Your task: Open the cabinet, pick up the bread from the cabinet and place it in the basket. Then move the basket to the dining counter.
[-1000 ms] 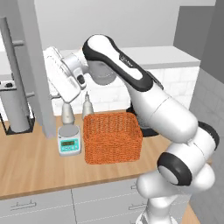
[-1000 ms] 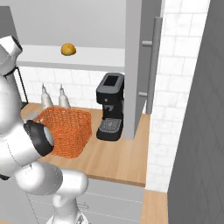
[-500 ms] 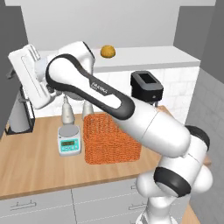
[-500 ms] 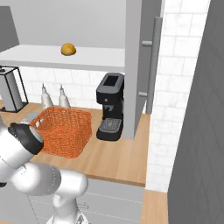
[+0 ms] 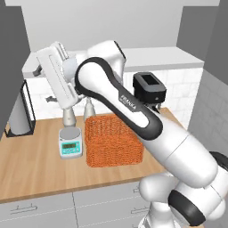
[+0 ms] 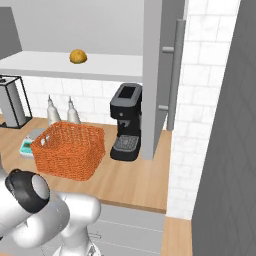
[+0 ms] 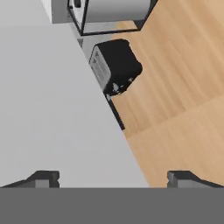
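Observation:
The cabinet stands open: its left door point(image 5: 11, 67) is swung wide to the left, its right door point(image 6: 157, 75) with a vertical bar handle point(image 6: 176, 75) juts out on the right. The bread point(image 6: 77, 56), a small golden-tan piece, lies on the cabinet shelf point(image 6: 110, 67). Below, the orange wicker basket point(image 5: 113, 140) point(image 6: 67, 149) sits on the wood counter. My white hand point(image 5: 57, 80) hangs high at the left, above the scale and left of the basket. The gripper point(image 7: 113, 179) is open and holds nothing. The dining counter is out of view.
A digital scale point(image 5: 71, 144) sits left of the basket, with two bottles point(image 6: 52, 107) behind. A black coffee machine point(image 6: 127, 122) stands right of the basket. A paper-towel holder point(image 5: 20, 111) and a dark toaster point(image 7: 116, 65) are at the counter's left end.
The left cabinet door has swung out wide to the left. My hand followed it left, then came back right and higher. The jaws have widened slightly.

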Motion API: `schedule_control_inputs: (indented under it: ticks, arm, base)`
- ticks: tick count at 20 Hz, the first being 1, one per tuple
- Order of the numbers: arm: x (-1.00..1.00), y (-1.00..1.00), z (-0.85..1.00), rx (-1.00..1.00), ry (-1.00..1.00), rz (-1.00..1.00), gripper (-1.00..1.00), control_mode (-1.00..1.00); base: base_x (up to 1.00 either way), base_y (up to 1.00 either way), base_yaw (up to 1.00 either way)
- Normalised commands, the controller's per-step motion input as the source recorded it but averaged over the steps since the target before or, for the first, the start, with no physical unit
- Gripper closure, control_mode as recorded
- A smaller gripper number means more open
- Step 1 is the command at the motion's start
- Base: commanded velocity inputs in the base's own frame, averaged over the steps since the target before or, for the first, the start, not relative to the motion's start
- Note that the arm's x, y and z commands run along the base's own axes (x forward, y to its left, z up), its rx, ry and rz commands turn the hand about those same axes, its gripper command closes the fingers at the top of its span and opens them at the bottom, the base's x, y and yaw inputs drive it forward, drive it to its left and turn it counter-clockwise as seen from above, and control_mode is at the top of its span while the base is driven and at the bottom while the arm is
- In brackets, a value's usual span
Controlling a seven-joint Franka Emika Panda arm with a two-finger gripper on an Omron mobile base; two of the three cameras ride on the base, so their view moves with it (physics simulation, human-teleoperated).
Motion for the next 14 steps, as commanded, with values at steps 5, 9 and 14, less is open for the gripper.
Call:
schedule_control_inputs:
  ticks: [5,9,14]
  arm:
    - [0.28,-0.94,-0.19,-0.01,-0.20,0.07,-1.00,-1.00]
    - [0.10,-0.79,-0.31,-0.29,-0.32,0.26,-1.00,-1.00]
    - [0.22,-0.81,-0.75,-0.68,-0.22,0.31,-1.00,-1.00]
  base:
    - [0.00,0.00,0.00]
    - [0.00,0.00,0.00]
    - [0.00,0.00,0.00]
